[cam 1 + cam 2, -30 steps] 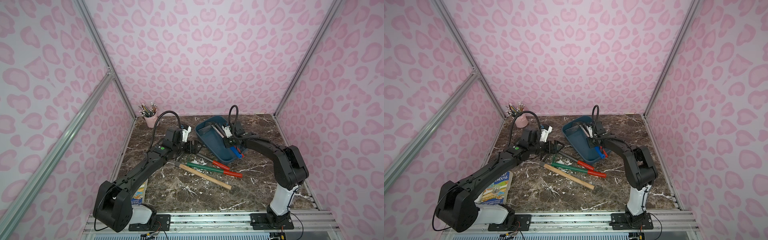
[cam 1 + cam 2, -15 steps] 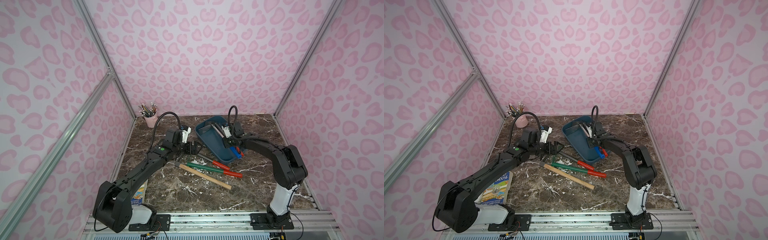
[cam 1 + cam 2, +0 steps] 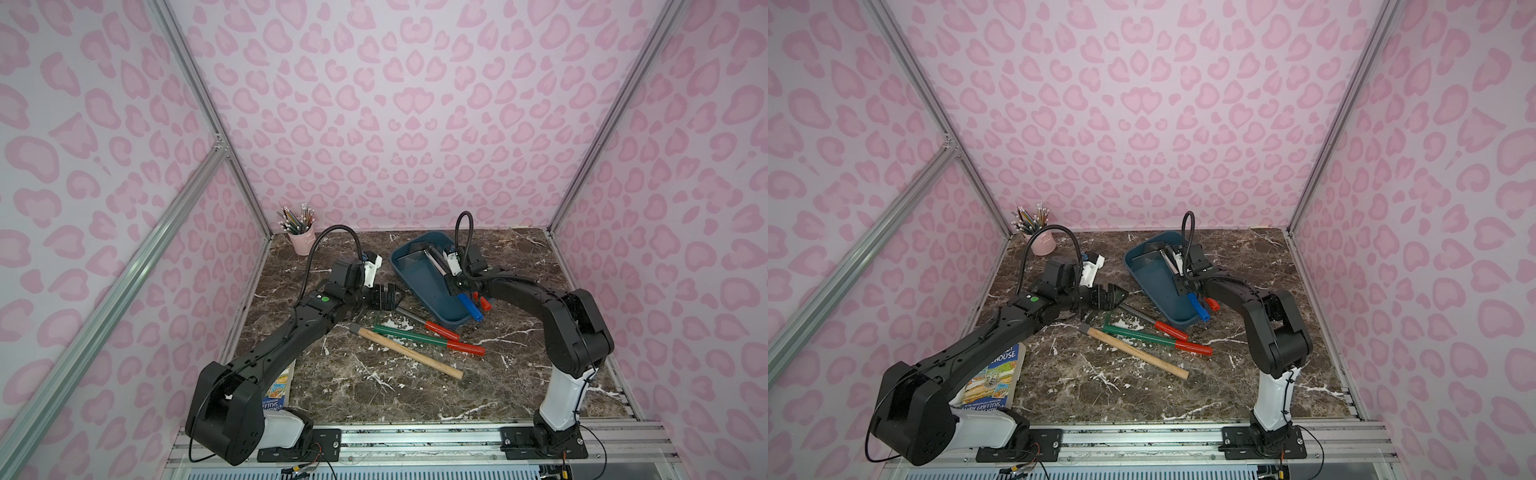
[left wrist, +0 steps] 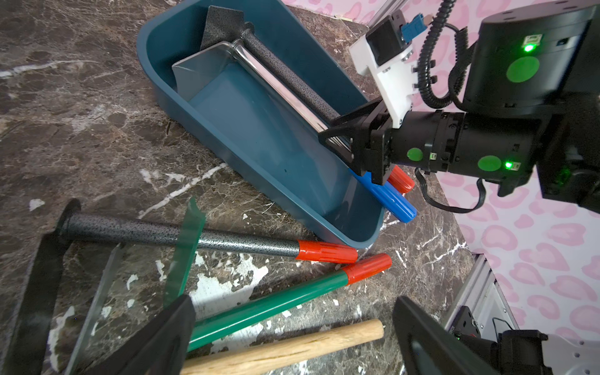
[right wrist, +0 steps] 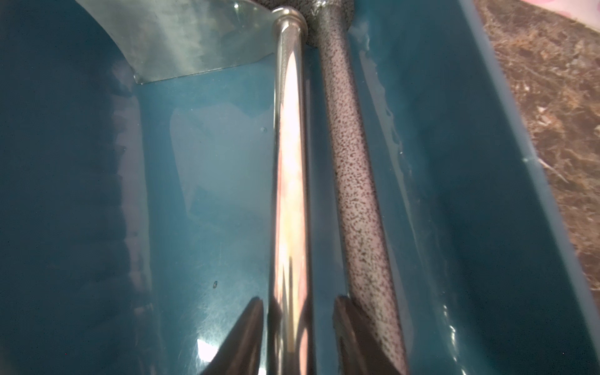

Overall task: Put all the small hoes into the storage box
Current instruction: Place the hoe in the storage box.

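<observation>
The small hoe [image 4: 181, 237], with a speckled grey shaft, a crosswise dark blade and a red handle, lies on the table beside the storage box [image 4: 259, 130]. In both top views only its shaft [image 3: 409, 318] [image 3: 1138, 313] and handle show. My left gripper [image 3: 390, 297] [image 3: 1115, 296] [image 4: 292, 302] hangs open over its blade end. Inside the blue storage box [image 3: 424, 282] [image 3: 1158, 286] [image 5: 211, 178] my right gripper [image 5: 297, 300] [image 3: 448, 277] [image 4: 328, 136] straddles a chrome, blue-handled tool [image 5: 290, 162]. Its jaws are slightly parted, with a gap beside the shaft.
Another grey-shafted, red-ended tool [image 5: 350, 146] lies in the box against its wall. A green-shafted tool [image 3: 411, 334] and a wooden-handled tool [image 3: 409, 351] lie by the hoe. A pink pencil cup [image 3: 302, 243] stands at the back left, and a book [image 3: 994, 380] lies by the left arm.
My right gripper's jaws have parted from the chrome tool, which now lies in the box. The left arm and the hoe have not moved.
</observation>
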